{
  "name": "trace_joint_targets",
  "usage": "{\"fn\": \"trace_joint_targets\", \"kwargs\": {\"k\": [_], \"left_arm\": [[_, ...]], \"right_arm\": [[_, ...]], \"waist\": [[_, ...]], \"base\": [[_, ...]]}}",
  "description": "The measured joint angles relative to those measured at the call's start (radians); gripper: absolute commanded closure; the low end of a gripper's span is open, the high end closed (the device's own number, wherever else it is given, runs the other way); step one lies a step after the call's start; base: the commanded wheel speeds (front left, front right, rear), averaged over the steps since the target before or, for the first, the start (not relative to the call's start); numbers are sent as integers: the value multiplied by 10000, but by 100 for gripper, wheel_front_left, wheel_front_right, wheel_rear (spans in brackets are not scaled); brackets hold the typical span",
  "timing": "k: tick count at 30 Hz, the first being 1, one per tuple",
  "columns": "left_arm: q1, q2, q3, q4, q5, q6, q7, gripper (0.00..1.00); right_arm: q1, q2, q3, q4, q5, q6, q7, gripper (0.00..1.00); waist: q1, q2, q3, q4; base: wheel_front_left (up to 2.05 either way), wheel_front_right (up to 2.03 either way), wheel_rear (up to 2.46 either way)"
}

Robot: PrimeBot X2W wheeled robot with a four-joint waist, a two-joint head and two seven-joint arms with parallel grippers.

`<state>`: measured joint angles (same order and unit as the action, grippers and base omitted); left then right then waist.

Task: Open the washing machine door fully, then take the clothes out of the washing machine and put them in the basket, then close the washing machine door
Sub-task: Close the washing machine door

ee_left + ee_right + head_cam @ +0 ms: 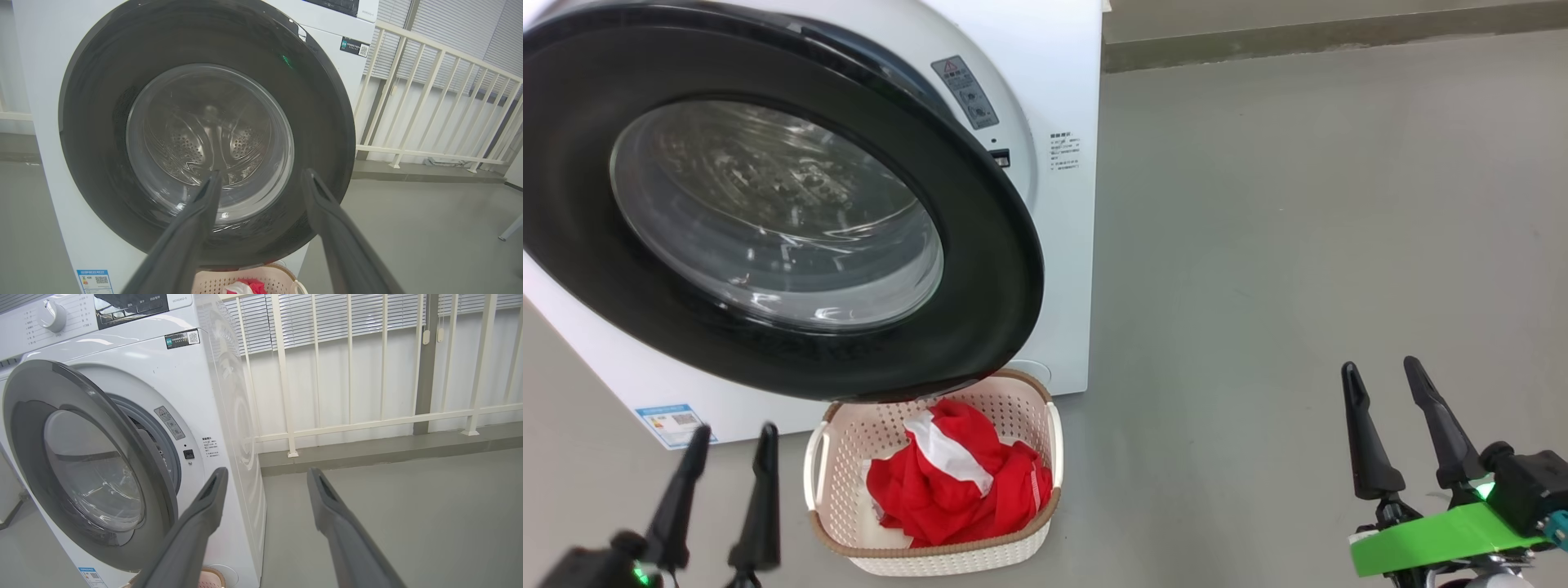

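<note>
**Closing the door**

The washing machine door (776, 212), a large round panel with a glossy black rim and a bulging clear glass window, stands ajar. Its free edge is swung out from the white front-loading washing machine (1054, 98). The right wrist view shows a gap between the rim and the grey rubber gasket (159, 445).

The red-and-white fabric clothes (964, 490) lie bunched in the cream perforated plastic basket (947, 562), which sits on the grey floor (1258, 245) just in front of the machine. Judged from this, closing the door is the step in hand.

1. The left gripper (734, 433) is low and near the door; its fingers are spread and hold nothing.
2. The right gripper (1380, 367) is well apart to the right, also spread and empty.
3. Press on the black rim near the free edge, not on the glass.
4. Keep the fingers out of the gap.
5. Push squarely until the latch should catch.

**Not visible or unclear**

- The door covers the basket's rear rim, so the clearance between the two cannot be told.
- The drum shows only through distorting glass. No red is seen there, but an empty drum cannot be confirmed.
- The hinge and the door's own latch are hidden.
</note>
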<state>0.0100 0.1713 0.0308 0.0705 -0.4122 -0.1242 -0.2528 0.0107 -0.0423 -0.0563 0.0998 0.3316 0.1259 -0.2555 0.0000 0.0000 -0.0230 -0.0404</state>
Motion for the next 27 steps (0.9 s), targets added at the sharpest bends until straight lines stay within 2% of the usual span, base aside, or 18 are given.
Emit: {"fn": "trace_joint_targets", "kwargs": {"k": [6,11,27], "left_arm": [[410,-359,215,405,924,-8,2,0],[566,-637,320,698,1064,-10,2,0],[561,-663,571,901,1143,-10,2,0]], "right_arm": [[86,6,-12,-171,-265,0,0,0],[242,10,2,-207,-242,0,0,0],[291,31,117,-113,-236,0,0,0]], "waist": [[0,0,2,-56],[0,0,23,-94],[0,0,34,-222]], "base": [[0,0,0],[0,0,0],[0,0,0]]}}
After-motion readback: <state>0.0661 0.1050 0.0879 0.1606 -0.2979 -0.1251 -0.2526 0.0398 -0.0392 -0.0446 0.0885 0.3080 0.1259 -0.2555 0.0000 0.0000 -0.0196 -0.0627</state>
